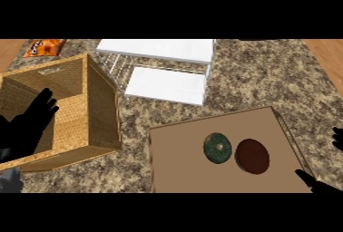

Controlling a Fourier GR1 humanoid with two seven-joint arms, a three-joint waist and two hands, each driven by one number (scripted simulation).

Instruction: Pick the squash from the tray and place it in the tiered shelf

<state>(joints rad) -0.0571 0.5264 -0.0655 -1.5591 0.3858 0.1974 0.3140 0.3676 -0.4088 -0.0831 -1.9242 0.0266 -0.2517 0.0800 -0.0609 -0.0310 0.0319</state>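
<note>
head view, looking down on the counter point(268, 81). the squash point(218, 147), taken here to be the mottled green round body, sits on the flat brown tray point(179, 158) at lower right, just beside a dark red-brown round object point(252, 156) on its right; whether the two touch cannot be told. the white tiered shelf point(167, 86) stands at top centre, just beyond the tray, and a wicker basket point(100, 108) stands at left with an orange packet point(46, 46) beyond it. the left hand point(30, 122) shows over the basket with fingers straight and upward, resting and holding nothing. the right hand point(318, 183) shows only at the right edge, beside the tray, its thumb and fingers spread apart and empty. the squash is probably stiff, hard-skinned, fairly weighty and smooth enough to slip. a hold across its widest part, thumb opposite the fingers, seems best, approached from the side away from its neighbour.
</note>
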